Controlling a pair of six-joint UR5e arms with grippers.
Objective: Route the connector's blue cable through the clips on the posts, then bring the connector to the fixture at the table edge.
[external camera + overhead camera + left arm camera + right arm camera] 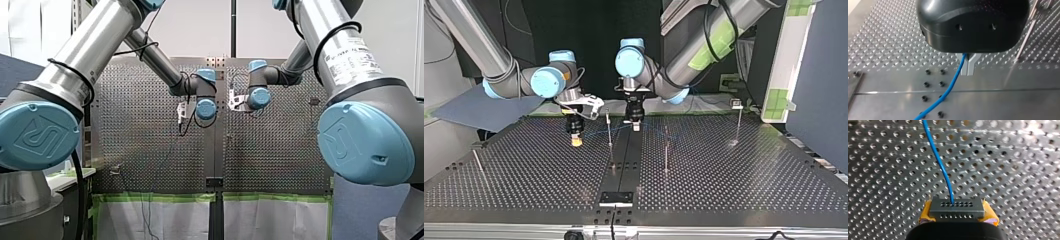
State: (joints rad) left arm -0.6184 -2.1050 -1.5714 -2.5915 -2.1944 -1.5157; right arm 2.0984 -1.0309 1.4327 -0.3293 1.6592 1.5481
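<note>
The connector point(957, 207), a small dark block with two rows of pinholes, is clamped between the yellow pads point(926, 213) of the right hand point(957, 215), which is closed only as far as the block's width. In the top view this hand is held well above the perforated metal tabletop point(524, 170), at about 10 o'clock from its centre. The blue cable point(941, 163) is seen to leave the connector's face and run ahead of the hand over the holes. In the left wrist view the cable is pinched between the metal fingers point(971, 65) of the left hand point(967, 71), which are brought fully together on it. Below them it trails over a smooth plate set with black screw heads point(926, 84). Thin posts point(609, 131) are stood on the tabletop, and in the top view the cable is strung between the two hands, past the post between them. Whether it sits in that post's clip cannot be told. The fixture point(616, 198), a black plate, is set at 6 o'clock at the tabletop's edge, well apart from the connector. A dark backdrop point(589, 20) is seen at 12 o'clock behind the arms and a blue-grey panel point(819, 75) at 3 o'clock. In the front view, white sheets point(160, 220) edged with green tape point(155, 197) are hung at 6 o'clock below the tabletop.
</note>
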